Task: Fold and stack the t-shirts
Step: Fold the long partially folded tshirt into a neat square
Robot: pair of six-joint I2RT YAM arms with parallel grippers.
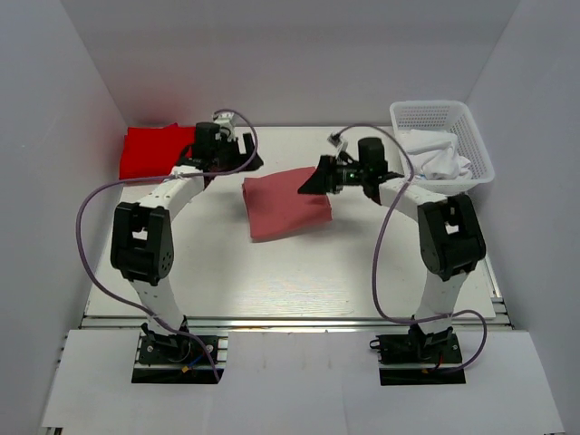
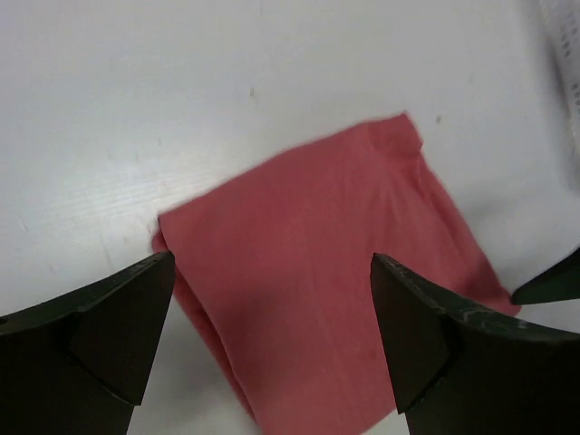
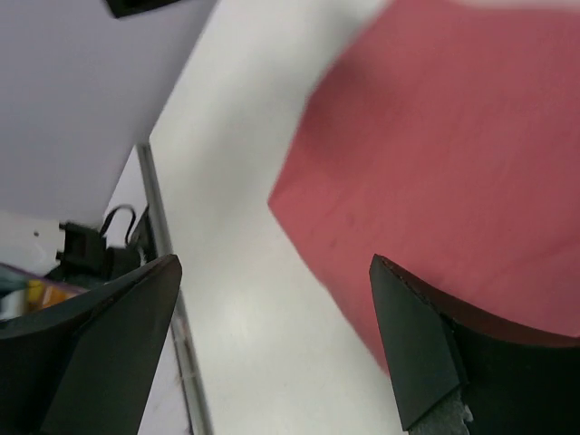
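Both pairs of jaws stand wide apart, holding nothing. Left gripper hangs above the table near the far left corner of the folded pink t-shirt, which lies flat mid-table. Right gripper hangs over its far right edge. Red t-shirt lies in the far left corner.

pink t-shirt — matt soft cloth, smooth | basket — white openwork plastic mesh
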